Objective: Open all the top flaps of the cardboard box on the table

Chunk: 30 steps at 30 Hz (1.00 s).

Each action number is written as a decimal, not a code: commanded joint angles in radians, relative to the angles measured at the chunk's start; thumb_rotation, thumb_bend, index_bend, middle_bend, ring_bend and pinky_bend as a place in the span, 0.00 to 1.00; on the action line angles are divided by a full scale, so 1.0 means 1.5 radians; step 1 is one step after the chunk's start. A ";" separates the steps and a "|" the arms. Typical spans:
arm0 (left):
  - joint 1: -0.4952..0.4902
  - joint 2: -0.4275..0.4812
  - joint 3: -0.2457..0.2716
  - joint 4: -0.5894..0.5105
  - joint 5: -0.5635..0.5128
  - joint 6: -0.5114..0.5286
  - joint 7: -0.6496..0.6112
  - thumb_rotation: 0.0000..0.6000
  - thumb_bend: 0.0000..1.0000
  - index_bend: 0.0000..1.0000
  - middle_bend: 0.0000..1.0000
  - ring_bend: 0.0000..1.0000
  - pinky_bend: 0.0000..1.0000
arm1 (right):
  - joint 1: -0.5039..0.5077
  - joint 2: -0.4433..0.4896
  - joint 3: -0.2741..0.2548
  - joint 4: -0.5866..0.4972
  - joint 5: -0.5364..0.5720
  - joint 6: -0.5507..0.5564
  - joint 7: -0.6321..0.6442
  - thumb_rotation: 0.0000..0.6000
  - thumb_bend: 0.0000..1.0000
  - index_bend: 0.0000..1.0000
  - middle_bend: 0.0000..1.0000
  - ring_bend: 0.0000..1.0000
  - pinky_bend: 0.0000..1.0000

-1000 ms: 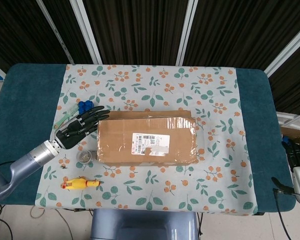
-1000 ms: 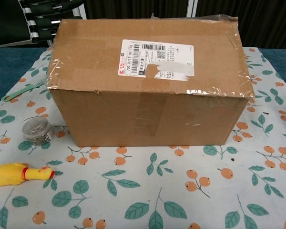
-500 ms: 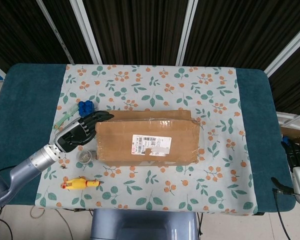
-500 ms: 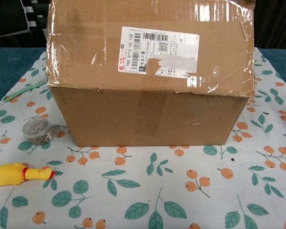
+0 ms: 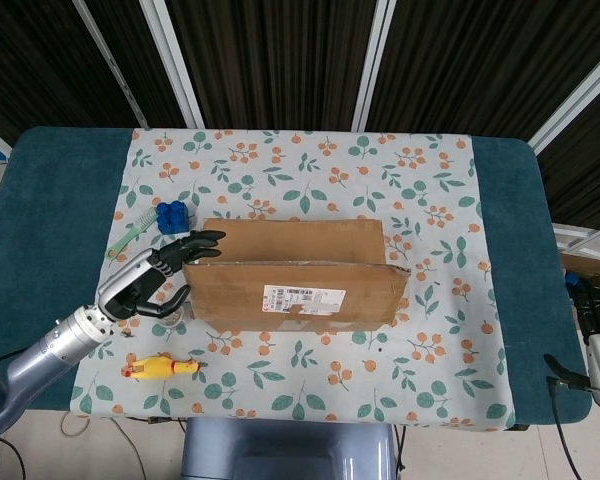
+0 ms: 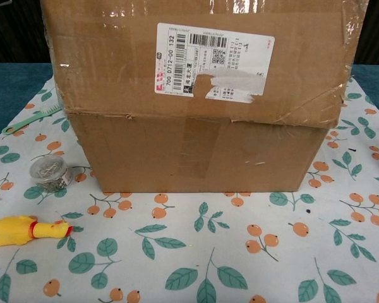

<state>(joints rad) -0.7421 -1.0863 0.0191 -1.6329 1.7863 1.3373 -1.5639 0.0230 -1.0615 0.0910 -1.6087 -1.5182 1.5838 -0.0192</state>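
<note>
The cardboard box (image 5: pixel 295 285) sits mid-table on the floral cloth. Its near top flap (image 5: pixel 302 292), the one with the white shipping label, stands raised, nearly upright; in the chest view this flap (image 6: pixel 202 60) fills the upper frame above the box's front wall (image 6: pixel 196 158). The far flap (image 5: pixel 292 238) still lies flat. My left hand (image 5: pixel 158 276) is at the box's left end, fingers spread and touching the raised flap's left edge. My right hand (image 5: pixel 592 312) hangs off the table's right edge, far from the box, holding nothing.
A yellow rubber chicken (image 5: pixel 160 367) lies near the front left edge. A small round tin (image 5: pixel 168 314) stands by my left hand. A green brush (image 5: pixel 130 240) and a blue block (image 5: pixel 170 214) lie left of the box. The cloth (image 5: pixel 310 160) covers the table.
The near labelled flap has swung up from flat to nearly upright. My left hand has moved toward the front along the box's left end with it. The right hand has stayed put.
</note>
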 commanded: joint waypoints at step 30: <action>0.189 0.156 0.065 -0.190 0.018 0.009 0.905 1.00 0.54 0.15 0.06 0.00 0.13 | 0.001 -0.001 0.005 0.001 0.014 -0.008 0.000 1.00 0.19 0.00 0.06 0.11 0.19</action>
<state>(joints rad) -0.6095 -0.8504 0.1698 -1.8112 1.9620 1.3869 -0.8012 0.0243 -1.0626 0.0991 -1.6072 -1.4966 1.5722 -0.0187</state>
